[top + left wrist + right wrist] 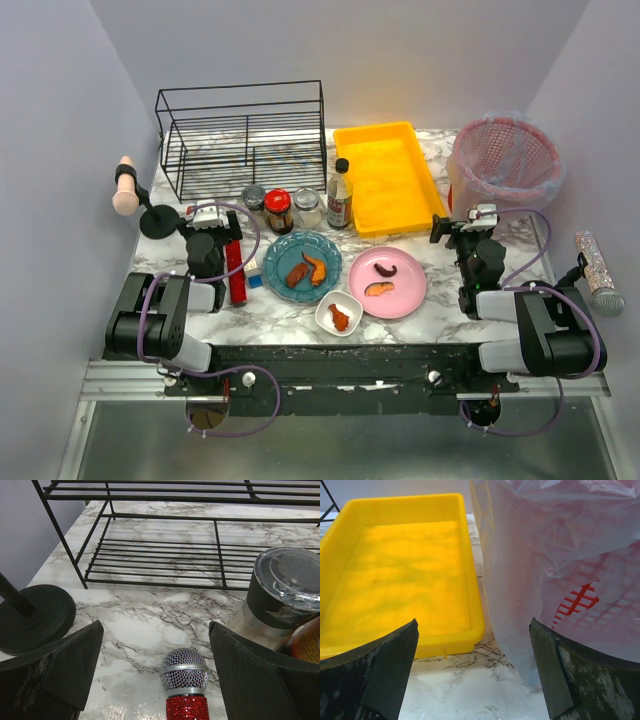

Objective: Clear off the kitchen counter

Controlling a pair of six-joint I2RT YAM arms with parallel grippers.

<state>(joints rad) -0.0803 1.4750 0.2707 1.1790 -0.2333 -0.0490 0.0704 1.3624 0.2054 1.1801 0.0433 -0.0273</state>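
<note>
Marble kitchen counter [290, 312] is seen crowded. Left gripper [155, 626], jaws wide and empty, is poised over a red microphone [185, 682]. Right gripper [474, 624] is equally wide and empty. Clearing seems unstarted; 1 item must be grasped first.

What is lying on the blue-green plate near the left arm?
Two orange-brown food scraps lie close together near the middle of the blue-green plate. The rest of it looks bare. What is under the scraps is covered.

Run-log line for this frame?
left gripper open, empty, near red microphone | right gripper open, empty, facing yellow tray | kitchen counter uncleared
</note>
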